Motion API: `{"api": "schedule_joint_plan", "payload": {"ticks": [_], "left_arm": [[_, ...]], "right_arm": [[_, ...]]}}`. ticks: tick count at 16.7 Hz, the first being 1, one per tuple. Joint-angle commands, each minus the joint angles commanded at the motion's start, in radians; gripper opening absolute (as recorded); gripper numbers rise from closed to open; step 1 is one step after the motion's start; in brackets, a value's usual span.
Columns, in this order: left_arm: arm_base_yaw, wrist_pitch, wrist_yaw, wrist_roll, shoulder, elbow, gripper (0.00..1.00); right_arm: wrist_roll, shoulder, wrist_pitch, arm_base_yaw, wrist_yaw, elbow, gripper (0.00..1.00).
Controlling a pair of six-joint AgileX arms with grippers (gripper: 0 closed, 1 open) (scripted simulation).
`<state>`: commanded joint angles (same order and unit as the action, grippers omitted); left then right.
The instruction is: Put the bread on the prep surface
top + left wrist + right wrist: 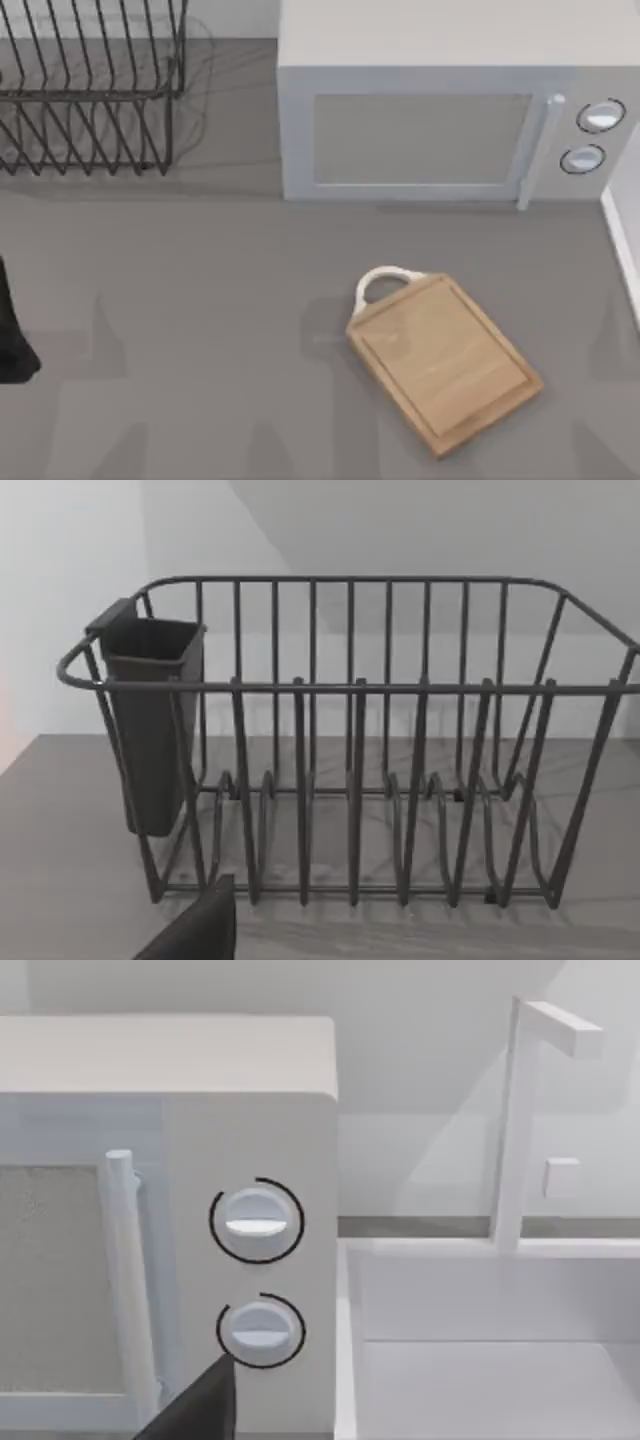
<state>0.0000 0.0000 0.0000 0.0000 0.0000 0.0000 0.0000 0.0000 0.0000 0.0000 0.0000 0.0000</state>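
While the rectangular light-wood cutting board [441,360] with its grooved edge and white loop handle [385,282] lies bare on the grey tabletop [200,340], the task appears not to have begun. The board sits angled, to the right of the tabletop's centre, in front of a white microwave [430,120] with two round knobs [257,1220], and nothing rests on its surface. As for the bread itself, the pictures give no sign of it, so its whereabouts cannot be told; it may be inside the closed microwave or elsewhere, but that is a guess.

At the far left edge of the top view a dark part of the left arm [12,330] stands over the tabletop. The left wrist view faces a dark wire dish rack [350,740] with a dark cutlery cup [150,720] hung on its end; the right wrist view faces the microwave's knobs and a white sink [490,1360] with its tap [520,1120] beside it. Whether either hand is wide or narrow cannot be told.

Everything is judged still to do: find the bread, grasp it, carry it over and set it on the board.
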Motion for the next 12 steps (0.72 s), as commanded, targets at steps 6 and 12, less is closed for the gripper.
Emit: {"api": "schedule_joint_plan", "payload": {"ticks": [6, 12], "left_arm": [[0.016, -0.072, -0.003, 0.041, 0.105, 0.091, 1.00], [0.063, -0.328, -0.003, 0.182, 0.568, 0.403, 1.00]], "right_arm": [[0.000, 0.000, 0.000, 0.000, 0.000, 0.000, 1.00], [0.000, 0.000, 0.000, 0.000, 0.000, 0.000, 1.00]]}}
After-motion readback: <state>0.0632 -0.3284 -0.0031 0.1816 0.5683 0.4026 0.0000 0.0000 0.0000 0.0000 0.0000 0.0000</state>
